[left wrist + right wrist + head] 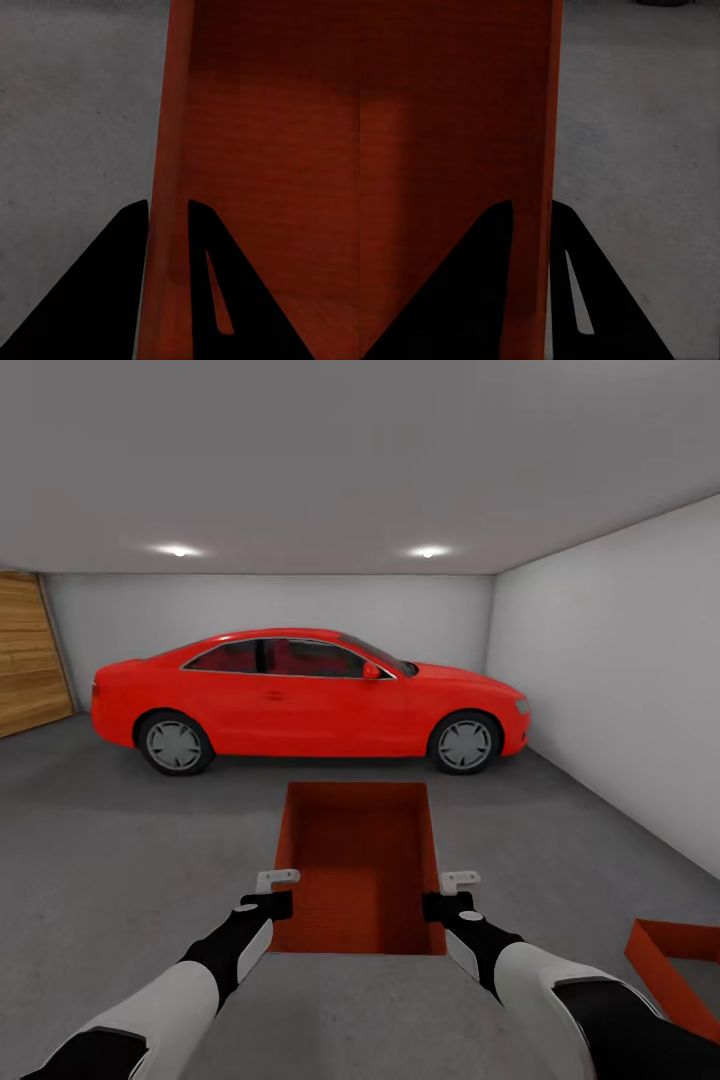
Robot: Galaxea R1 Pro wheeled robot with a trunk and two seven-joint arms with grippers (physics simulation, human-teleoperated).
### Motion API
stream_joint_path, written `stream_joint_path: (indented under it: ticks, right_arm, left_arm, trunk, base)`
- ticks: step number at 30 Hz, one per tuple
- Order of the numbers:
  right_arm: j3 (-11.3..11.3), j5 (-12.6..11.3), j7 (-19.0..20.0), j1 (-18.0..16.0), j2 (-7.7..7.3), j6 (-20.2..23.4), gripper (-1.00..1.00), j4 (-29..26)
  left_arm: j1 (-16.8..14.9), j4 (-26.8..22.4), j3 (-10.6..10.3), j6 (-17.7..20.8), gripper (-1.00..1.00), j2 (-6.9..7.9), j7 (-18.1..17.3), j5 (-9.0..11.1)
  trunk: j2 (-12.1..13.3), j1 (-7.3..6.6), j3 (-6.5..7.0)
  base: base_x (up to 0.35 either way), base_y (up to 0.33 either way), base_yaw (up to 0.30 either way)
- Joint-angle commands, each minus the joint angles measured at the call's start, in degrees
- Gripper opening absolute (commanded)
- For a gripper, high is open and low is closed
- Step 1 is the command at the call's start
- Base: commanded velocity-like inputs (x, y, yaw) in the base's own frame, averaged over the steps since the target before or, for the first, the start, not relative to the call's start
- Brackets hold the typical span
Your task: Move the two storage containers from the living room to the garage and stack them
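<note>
- Far left: wooden plank door (28,655) at an angle to the pale grey back wall of the garage (270,600).
- Left of centre: left gripper (272,892) on a black-and-white arm, fingers (131,247) set either side of the left side wall of the held orange-red open-topped rectangular container (360,860); clamped on that wall, one finger outside, one inside.
- Centre: same container held level between both arms, above the dark grey concrete-like floor (110,840); whether its base touches the floor is unclear from these angles.
- Behind centre: glossy red two-door car (310,700), side-on, well apart from the held container; two recessed ceiling lights (178,550) above.
- Right of centre: right gripper (455,895), fingers (499,247) closed on the container's right side wall in mirrored fashion.
- Far right, near corner: second orange-red open-topped container (680,970) resting on the floor, partly cut off by the frame edge.
</note>
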Motion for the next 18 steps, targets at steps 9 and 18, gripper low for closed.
stream_joint_path:
  ticks: [9,18]
  right_arm:
    - [-1.4,-0.8,-2.2,0.0,-2.47,-0.2,-1.00,0.2]
    - [-1.4,-0.8,-2.2,0.0,-2.46,-0.2,-1.00,0.2]
  left_arm:
    - [-0.1,-0.3,1.4,-2.4,-1.00,0.06,4.1,-0.8]
    - [-0.1,-0.3,1.4,-2.4,-1.00,0.06,4.1,-0.8]
  trunk:
    - [-0.1,0.05,-0.10]
    - [-0.1,0.05,-0.10]
  base:
    - [0.322,0.000,0.000]
    - [0.322,0.000,0.000]
